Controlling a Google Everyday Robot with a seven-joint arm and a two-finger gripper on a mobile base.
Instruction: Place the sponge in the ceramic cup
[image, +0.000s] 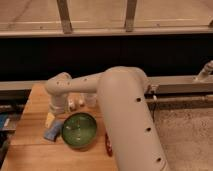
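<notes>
The sponge (52, 132), a small flat blue-grey pad, lies on the wooden table (30, 150) just left of the green bowl (80, 130). The ceramic cup (91, 100), pale and handleless, stands behind the bowl, partly hidden by my arm. My gripper (56, 113) hangs from the wrist at the table's left, just above and behind the sponge and left of the cup. It is open, with nothing in it. My big white arm covers the right side of the table.
A yellowish flat piece (49, 119) is part of my gripper. Small white items (76, 103) sit left of the cup. A red thing (107, 145) peeks out beside the arm. A dark ledge and rail run behind the table.
</notes>
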